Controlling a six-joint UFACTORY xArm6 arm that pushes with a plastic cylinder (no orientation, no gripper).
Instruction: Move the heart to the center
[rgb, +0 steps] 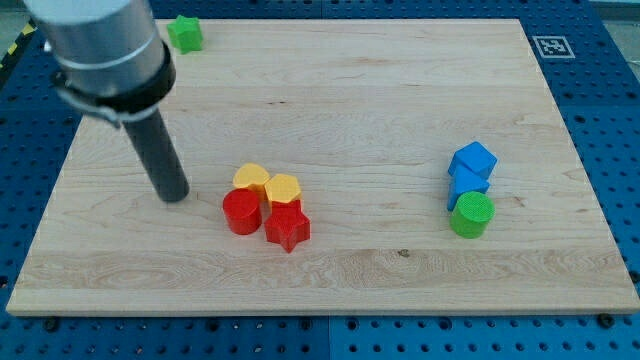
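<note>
My tip (175, 196) down, rod upright.

My tip (174, 196) rests on the worktop (380, 90), just left of a tight cluster: yellow heart (251, 178), yellow hexagon (283, 188), red cylinder (241, 212), red star (287, 227). Far right sit two blue blocks (471, 168) touching a green cylinder (471, 215); a green star (185, 34) lies far-left.

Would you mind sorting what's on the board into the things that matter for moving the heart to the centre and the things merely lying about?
For the job:
- yellow heart, in the cluster left of centre
- my tip, to the view's left of that cluster, apart from it

Lying about:
- yellow hexagon
- red cylinder
- red star
- two blue blocks
- green cylinder
- green star
</note>
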